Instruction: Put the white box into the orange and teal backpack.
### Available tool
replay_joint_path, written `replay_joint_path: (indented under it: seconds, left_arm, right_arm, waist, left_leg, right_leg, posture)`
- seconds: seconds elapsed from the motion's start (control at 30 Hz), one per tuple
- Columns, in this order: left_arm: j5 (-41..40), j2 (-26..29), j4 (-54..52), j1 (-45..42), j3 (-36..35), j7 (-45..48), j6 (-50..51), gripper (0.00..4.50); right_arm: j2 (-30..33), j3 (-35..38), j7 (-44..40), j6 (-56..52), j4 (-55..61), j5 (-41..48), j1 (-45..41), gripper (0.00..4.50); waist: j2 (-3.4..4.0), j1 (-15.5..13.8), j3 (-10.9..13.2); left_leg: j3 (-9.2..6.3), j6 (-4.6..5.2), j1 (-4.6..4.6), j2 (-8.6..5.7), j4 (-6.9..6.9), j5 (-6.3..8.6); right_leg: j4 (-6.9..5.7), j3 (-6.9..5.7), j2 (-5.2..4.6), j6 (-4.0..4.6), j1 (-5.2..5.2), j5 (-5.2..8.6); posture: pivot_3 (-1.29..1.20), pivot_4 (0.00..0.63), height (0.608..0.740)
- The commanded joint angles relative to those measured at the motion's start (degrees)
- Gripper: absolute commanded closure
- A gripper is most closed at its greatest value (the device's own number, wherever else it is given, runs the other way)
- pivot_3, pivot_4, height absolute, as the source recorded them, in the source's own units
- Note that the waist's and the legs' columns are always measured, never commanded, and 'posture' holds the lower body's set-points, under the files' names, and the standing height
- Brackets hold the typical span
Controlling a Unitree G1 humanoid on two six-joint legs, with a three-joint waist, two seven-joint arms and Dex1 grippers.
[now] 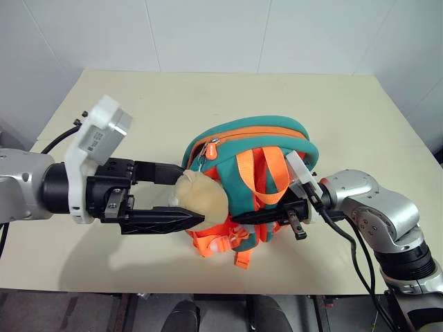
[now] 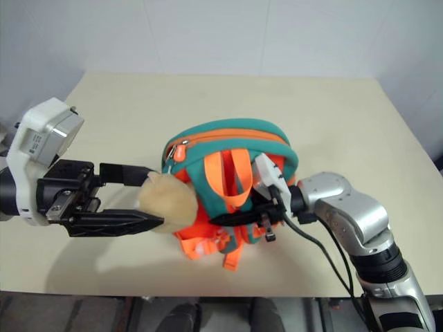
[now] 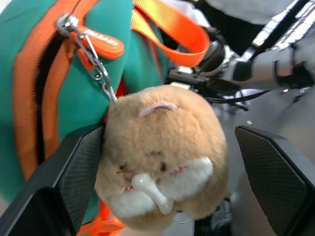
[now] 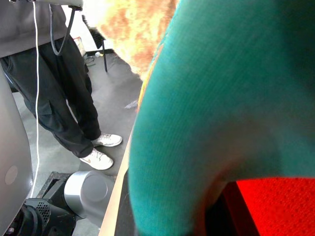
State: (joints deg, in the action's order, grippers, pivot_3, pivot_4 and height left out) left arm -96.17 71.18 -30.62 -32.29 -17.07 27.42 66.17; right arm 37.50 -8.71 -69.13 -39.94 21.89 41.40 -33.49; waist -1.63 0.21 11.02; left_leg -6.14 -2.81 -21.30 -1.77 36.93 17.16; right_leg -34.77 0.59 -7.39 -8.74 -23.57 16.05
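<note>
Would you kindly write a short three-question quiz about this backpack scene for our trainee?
1. True or false: the left gripper has its jaws open around the plush ball.
2. The orange and teal backpack rests on: A) table, B) floor, C) chair?
3. What fastens the plush ball to the zipper pull?

Key: 1 true; 2 A; 3 a metal clip chain.

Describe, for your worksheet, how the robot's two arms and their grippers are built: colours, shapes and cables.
Both arms are silver-grey metal with rounded joints and black collars. The left gripper has two long black fingers with a ribbed lattice pattern, a black base and a white blocky housing with a grey panel. The right gripper has slim black fingers and a white housing; black cables loop along that arm.
</note>
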Motion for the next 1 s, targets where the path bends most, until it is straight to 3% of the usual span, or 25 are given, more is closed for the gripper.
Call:
replay_joint_path:
  seconds: [0.03,0.13,0.23,0.47,0.63,0.73,1.0]
  left_arm:
    - [4.4,-1.0,-0.2,-0.4,1.8,1.9,-1.9,0.0]
    - [4.7,-2.3,0.1,-1.4,3.1,2.6,-2.6,0.0]
    - [6.3,-3.0,0.5,-1.9,3.8,3.6,-2.7,0.6]
    - [8.7,-4.0,1.9,-3.2,4.3,5.9,-3.1,2.74]
    - [10.6,-3.8,3.6,-4.3,3.3,8.6,-3.3,3.82]
    - [12.4,-3.2,5.3,-5.2,2.6,10.7,-3.4,4.05]
    - [22.0,-1.9,10.5,-8.1,3.7,18.5,-4.7,4.08]
  right_arm:
    - [-0.5,0.0,0.3,0.8,0.3,-0.3,-1.0,4.01]
    - [-0.9,0.1,1.0,0.8,0.4,-0.5,-0.6,4.01]
    - [-1.3,0.2,1.8,0.7,0.8,-0.7,0.3,4.01]
    - [-1.5,0.4,3.0,0.9,1.6,-0.9,1.5,4.01]
    - [-1.8,0.8,3.9,1.0,1.9,-0.5,2.2,4.01]
    - [-2.0,1.2,4.4,1.2,1.5,-0.3,2.6,4.01]
    - [-6.0,2.8,9.0,4.9,0.0,-1.2,4.9,4.01]
  waist:
    - [0.0,0.0,0.0]
    - [0.0,0.0,0.0]
    - [0.0,0.0,0.0]
    - [0.0,0.0,0.0]
    - [0.0,0.0,0.0]
    - [0.0,0.0,0.0]
    - [0.02,0.1,0.0]
  left_leg:
    - [0.0,0.0,0.0,0.0,0.0,0.0]
    - [0.0,0.0,-0.01,0.0,0.01,0.0]
    - [0.0,0.0,-0.01,0.0,-0.01,0.0]
    - [0.01,0.0,-0.01,0.01,-0.05,0.0]
    - [0.0,0.01,-0.01,0.01,-0.05,0.01]
    - [0.01,0.01,-0.01,0.01,-0.05,0.01]
    - [0.01,0.01,-0.01,0.03,-0.09,0.01]
  right_leg:
    - [0.0,0.0,0.0,0.0,0.0,0.0]
    - [0.02,0.0,0.0,0.0,0.01,0.0]
    - [0.05,0.0,-0.01,0.0,0.01,0.0]
    - [0.07,0.0,0.0,0.0,0.0,0.0]
    - [0.08,0.0,0.0,0.0,0.0,0.0]
    - [0.08,0.0,0.0,0.0,0.0,0.0]
    - [0.09,-0.01,0.04,0.0,-0.01,0.0]
  posture:
    - [0.0,0.15,0.74]
    - [0.0,0.15,0.74]
    - [0.0,0.15,0.74]
    - [0.0,0.15,0.74]
    - [0.0,0.15,0.74]
    - [0.0,0.15,0.74]
    - [0.0,0.15,0.74]
